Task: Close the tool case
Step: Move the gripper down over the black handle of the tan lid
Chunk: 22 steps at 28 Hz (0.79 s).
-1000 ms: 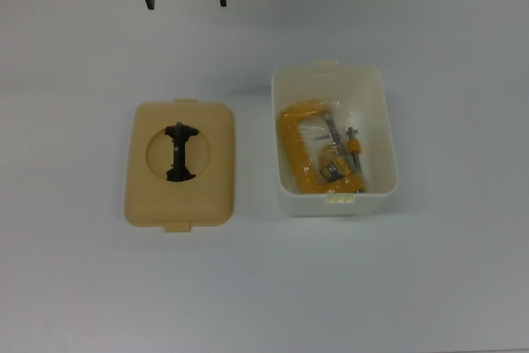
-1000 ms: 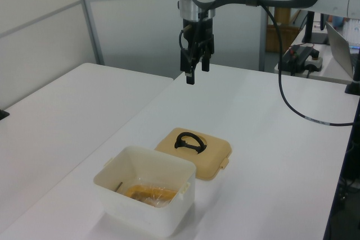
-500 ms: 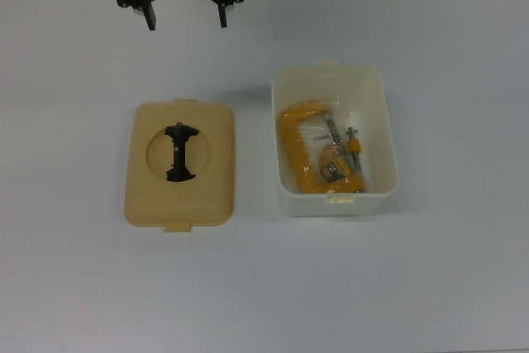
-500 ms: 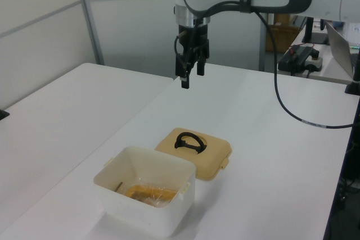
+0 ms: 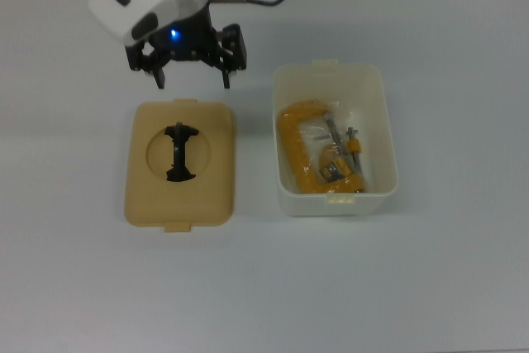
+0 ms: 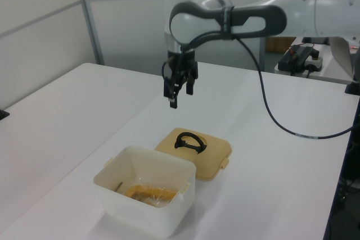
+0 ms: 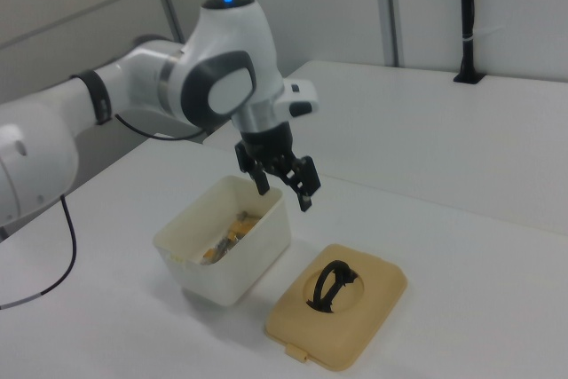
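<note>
The tool case's white tub (image 5: 333, 140) (image 6: 147, 196) (image 7: 224, 240) stands open on the white table with a yellow clamp (image 5: 316, 150) inside. Its tan lid (image 5: 180, 164) (image 6: 194, 152) (image 7: 339, 304) lies flat beside the tub, on the top view's left, black handle (image 5: 179, 152) up in the round recess. My gripper (image 5: 193, 81) (image 6: 179, 96) (image 7: 284, 193) hangs open above the table, just beyond the lid's far edge in the top view. Nothing is between its fingers.
A black cable (image 6: 270, 111) trails from the arm across the table on the left view's right. A black post (image 7: 467, 15) stands at the far table edge in the right view.
The gripper has come down and moved from the far table edge toward the lid. It stays open. Lid and tub have not moved.
</note>
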Each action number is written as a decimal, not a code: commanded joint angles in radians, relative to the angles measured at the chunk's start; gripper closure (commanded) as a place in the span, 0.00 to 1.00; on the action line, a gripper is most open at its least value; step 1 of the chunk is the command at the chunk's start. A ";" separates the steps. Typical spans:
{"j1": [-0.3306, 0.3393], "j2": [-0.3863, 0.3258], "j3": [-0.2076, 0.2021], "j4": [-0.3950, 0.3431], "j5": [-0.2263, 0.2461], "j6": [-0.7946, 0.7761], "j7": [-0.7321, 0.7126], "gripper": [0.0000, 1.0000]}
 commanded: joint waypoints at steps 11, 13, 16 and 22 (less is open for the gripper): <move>-0.003 0.088 0.004 -0.065 -0.039 0.095 0.031 0.00; -0.005 0.100 0.004 -0.066 -0.046 0.095 0.031 0.00; -0.014 0.116 0.004 -0.080 -0.060 0.096 0.028 0.00; -0.033 0.134 0.004 -0.107 -0.065 0.145 0.025 0.00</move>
